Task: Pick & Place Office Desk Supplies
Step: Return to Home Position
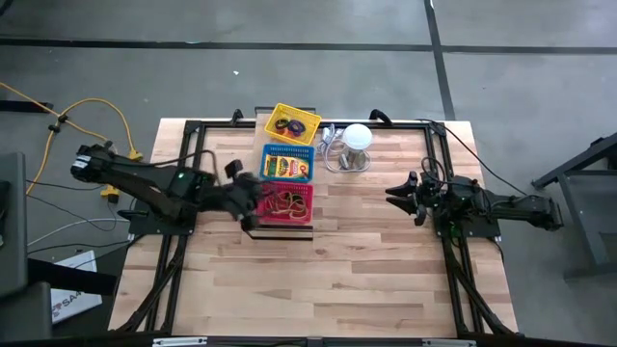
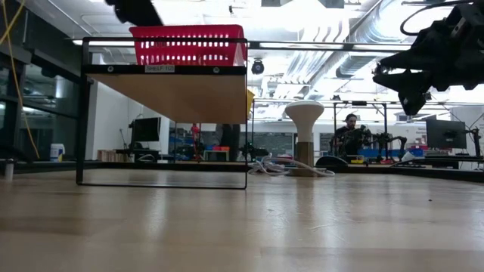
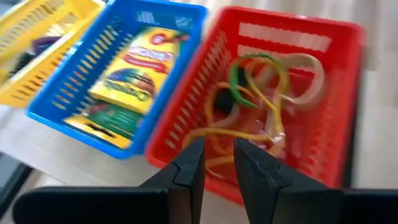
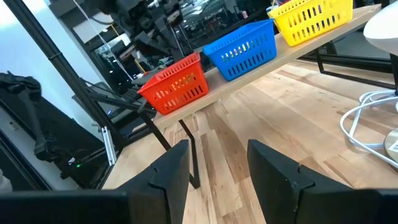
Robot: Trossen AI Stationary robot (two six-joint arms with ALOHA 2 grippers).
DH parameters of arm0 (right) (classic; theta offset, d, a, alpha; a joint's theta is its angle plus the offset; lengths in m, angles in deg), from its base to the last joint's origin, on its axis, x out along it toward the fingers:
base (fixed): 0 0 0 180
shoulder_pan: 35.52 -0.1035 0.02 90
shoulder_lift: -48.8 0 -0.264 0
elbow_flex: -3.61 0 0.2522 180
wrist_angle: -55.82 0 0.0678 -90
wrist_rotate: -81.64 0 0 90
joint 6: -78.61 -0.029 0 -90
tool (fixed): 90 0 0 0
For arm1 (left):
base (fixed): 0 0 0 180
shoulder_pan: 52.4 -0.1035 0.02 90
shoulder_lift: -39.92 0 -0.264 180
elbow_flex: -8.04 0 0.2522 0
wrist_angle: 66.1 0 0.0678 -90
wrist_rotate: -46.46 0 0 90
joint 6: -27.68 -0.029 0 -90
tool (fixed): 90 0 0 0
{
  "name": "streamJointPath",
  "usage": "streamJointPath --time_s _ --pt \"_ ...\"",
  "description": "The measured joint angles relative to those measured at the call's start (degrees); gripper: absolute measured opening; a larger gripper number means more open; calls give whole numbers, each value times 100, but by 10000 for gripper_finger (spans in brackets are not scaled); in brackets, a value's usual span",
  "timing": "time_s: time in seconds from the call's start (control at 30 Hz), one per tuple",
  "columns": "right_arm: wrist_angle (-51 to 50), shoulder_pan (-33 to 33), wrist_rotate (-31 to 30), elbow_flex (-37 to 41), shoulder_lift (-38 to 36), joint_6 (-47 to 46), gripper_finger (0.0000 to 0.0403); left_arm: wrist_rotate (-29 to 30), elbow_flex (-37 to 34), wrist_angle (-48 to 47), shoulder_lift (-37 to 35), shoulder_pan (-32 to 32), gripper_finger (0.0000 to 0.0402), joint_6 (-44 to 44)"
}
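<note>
Shelf tag illegible | L end effector narrow, empty, by red bin | R end effector part open

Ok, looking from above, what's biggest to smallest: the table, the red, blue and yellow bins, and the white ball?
1. table, by far the largest.
2. red bin, blue bin and yellow bin: they look alike in size, so I won't rank them.
3. white ball, the smallest.
</note>
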Motion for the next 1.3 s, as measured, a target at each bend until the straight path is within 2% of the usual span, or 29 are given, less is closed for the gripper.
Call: streamJointPath --time_s 0.13,0.27,0.4,0.5,0.73,0.97,1.3 --pt "0 0 0 1 0 0 150 17 -538 502 -595 469 79 -45" --pt "0 0 1 1 0 2 150 114 -872 1255 -1117 960 79 -682" --pt "0 0 1 4 0 2 150 146 -1113 1448 -1500 1252 79 -910" --pt "0 0 1 4 0 2 150 155 -1429 1530 -1883 1392 79 -879" --pt "0 0 2 6 0 2 150 158 -2523 2476 -2875 1642 79 -1043" --pt "0 0 4 6 0 4 150 -432 -3434 3287 -3612 1879 79 -1514" --pt "0 0 4 6 0 4 150 -732 -4528 3836 -4936 1925 79 -1698"
